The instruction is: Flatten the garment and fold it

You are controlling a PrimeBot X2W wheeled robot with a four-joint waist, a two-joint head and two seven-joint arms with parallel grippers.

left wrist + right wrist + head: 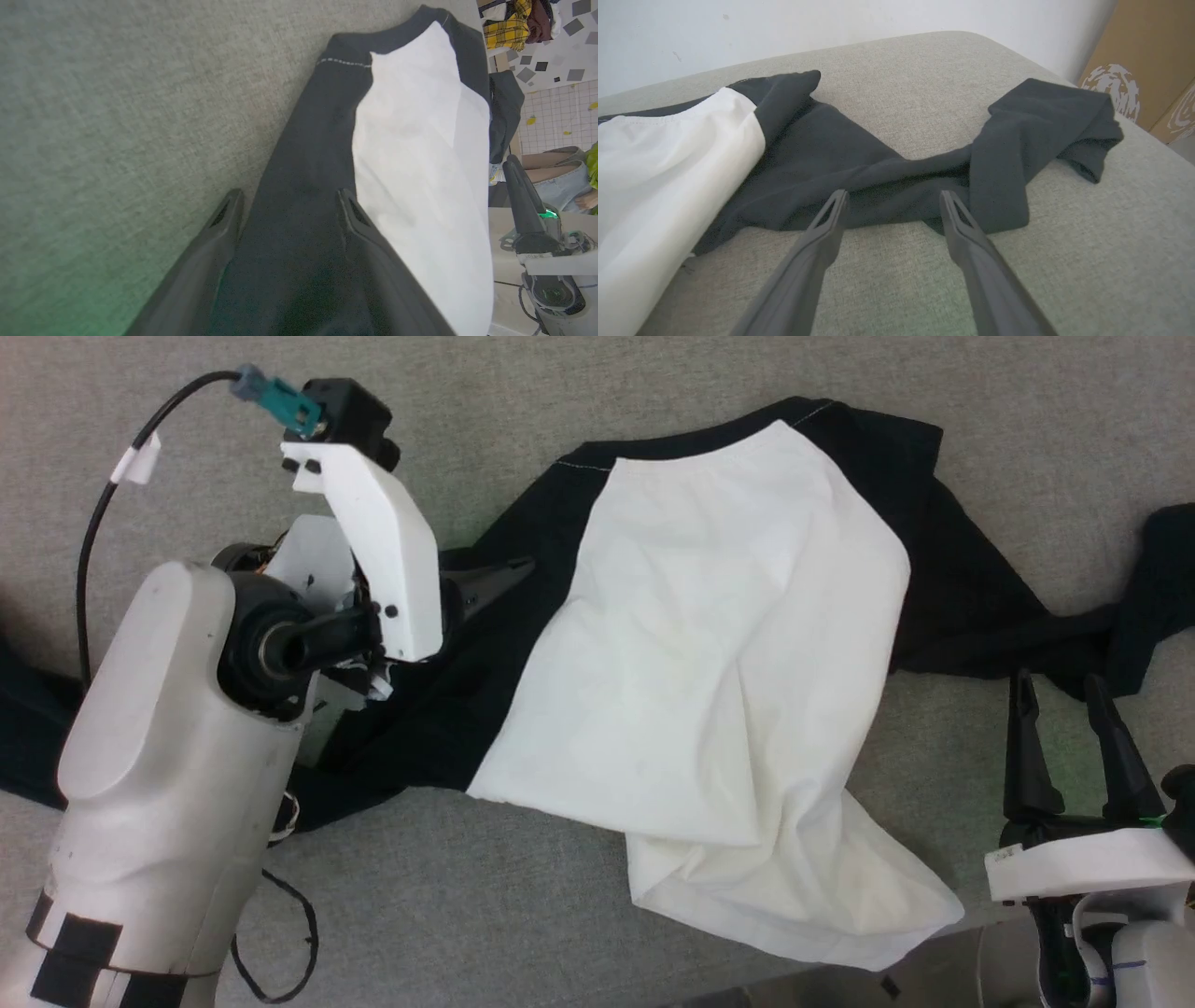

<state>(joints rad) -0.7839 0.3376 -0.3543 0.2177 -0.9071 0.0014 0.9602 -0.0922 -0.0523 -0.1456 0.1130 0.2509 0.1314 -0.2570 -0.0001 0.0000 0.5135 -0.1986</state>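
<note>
I have the soft raglan shirt with white body and black sleeves [709, 663] lying rumpled across the middle of the grey-green woven padded surface [560, 411]. Its white body is creased and its lower corner is bunched toward me. 1 black sleeve runs out under my left arm. The other trails right, and its end is doubled over near the surface's rounded corner.

My left gripper [289, 196] has its 2 dark fingers spread, with black sleeve cloth lying between them just beside the white panel. I cannot tell whether the tips touch it. My right gripper [893, 195] is also spread and grips nothing, its tips at the near edge of the right sleeve.

Behind the surface stands a plain white wall [831, 18], with a brown cardboard box [1134, 56] off the corner. A pale speckled tile floor [556, 107] and a heap of yellow plaid cloth [507, 28] lie beyond.
</note>
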